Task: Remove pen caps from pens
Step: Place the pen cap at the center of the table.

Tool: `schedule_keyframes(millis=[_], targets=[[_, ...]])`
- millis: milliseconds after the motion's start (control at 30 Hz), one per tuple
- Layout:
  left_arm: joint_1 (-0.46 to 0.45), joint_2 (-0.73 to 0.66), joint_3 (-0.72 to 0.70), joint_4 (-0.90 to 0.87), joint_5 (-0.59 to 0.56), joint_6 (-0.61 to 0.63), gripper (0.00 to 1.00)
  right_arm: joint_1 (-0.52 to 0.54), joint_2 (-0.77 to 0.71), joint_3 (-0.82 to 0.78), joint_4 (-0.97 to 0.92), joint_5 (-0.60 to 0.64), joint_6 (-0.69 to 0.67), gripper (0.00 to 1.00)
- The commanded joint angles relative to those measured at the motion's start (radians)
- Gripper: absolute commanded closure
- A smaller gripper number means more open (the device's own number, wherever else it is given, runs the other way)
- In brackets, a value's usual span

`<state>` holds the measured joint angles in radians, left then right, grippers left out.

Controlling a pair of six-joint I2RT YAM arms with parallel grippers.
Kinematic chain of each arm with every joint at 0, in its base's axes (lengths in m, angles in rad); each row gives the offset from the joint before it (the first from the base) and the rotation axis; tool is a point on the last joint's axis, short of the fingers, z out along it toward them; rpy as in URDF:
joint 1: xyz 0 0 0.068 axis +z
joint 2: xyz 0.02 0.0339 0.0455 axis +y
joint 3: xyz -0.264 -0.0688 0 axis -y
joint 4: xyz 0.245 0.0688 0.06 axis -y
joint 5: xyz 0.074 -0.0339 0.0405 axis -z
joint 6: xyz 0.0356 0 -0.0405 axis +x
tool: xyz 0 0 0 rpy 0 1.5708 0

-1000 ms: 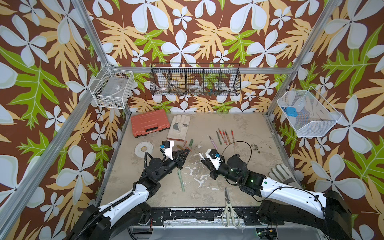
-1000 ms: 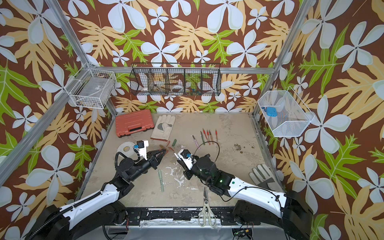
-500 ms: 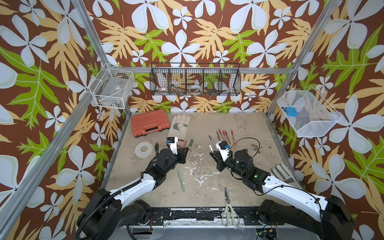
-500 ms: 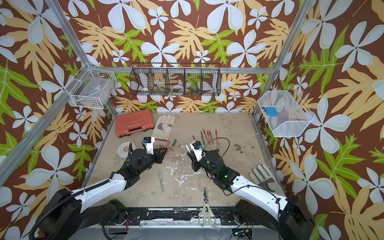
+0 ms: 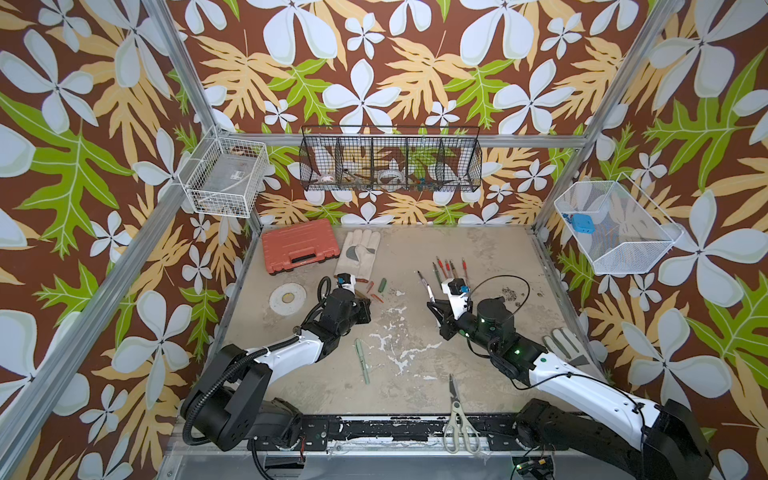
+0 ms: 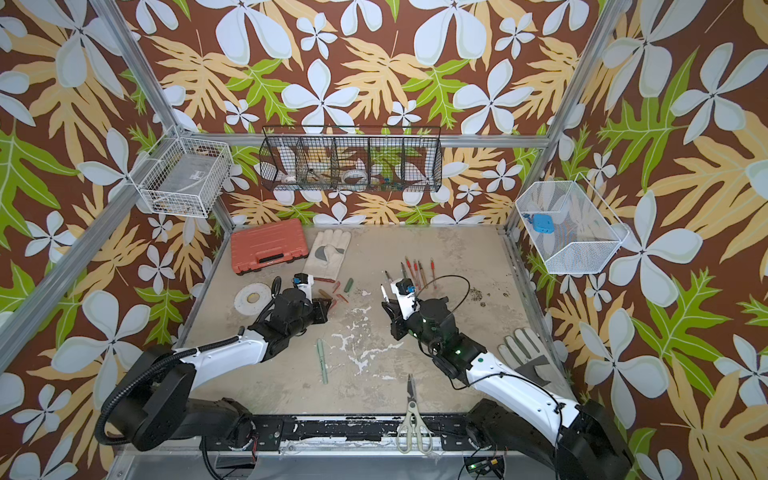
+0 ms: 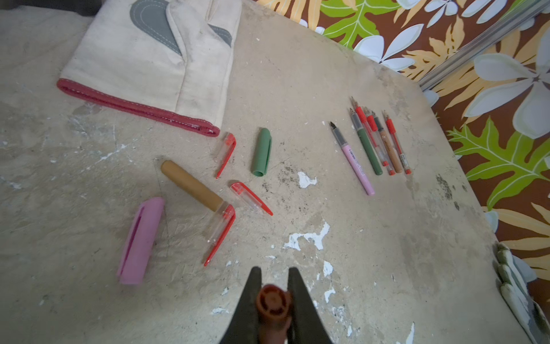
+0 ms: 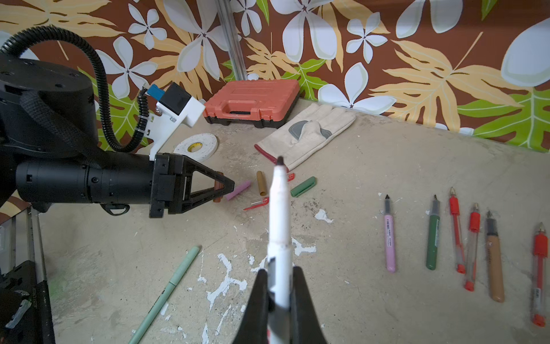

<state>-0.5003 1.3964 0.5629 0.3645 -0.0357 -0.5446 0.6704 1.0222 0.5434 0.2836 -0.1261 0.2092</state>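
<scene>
My left gripper (image 7: 274,271) is shut on a brown pen cap (image 7: 272,300), end-on between its fingers, low over the floor beside the loose caps. These are a pink cap (image 7: 140,241), a tan cap (image 7: 190,186), a dark green cap (image 7: 262,152) and three red-and-clear ones. My right gripper (image 8: 279,271) is shut on a white pen (image 8: 278,214) whose bare dark tip points away from the jaws. Several uncapped pens (image 8: 433,235) lie in a row at the back right. A pale green pen (image 5: 362,360) with its cap on lies between the arms.
Grey-handled scissors (image 5: 457,411) lie at the front edge. An orange case (image 5: 297,245), a work glove (image 5: 359,253) and a tape roll (image 5: 287,297) sit at the back left. Another glove (image 5: 565,345) lies by the right wall. Wire baskets hang on the walls.
The right gripper has drawn away to the right and back with the white pen, widening the gap to the left gripper. The left gripper has swung toward the loose caps with the brown cap.
</scene>
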Motion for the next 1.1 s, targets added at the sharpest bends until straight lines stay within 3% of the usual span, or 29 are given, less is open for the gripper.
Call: schedule_keyframes(millis=[0, 367, 967, 1067], targets=[[0.019, 0.031, 0.013, -0.011, 0.024, 0.007, 1.00, 0.001, 0.011, 0.004, 0.005, -0.001, 0.008, 1.00], [0.031, 0.193, 0.105, -0.102, 0.008, 0.012, 1.00, 0.000, 0.036, 0.010, 0.008, -0.019, 0.010, 1.00], [0.044, 0.247, 0.130, -0.116, 0.036, 0.006, 1.00, 0.000, 0.024, 0.009, 0.000, -0.023, 0.008, 1.00], [0.043, 0.231, 0.126, -0.116, 0.031, 0.009, 0.92, 0.000, 0.025, 0.008, 0.002, -0.021, 0.007, 1.00]])
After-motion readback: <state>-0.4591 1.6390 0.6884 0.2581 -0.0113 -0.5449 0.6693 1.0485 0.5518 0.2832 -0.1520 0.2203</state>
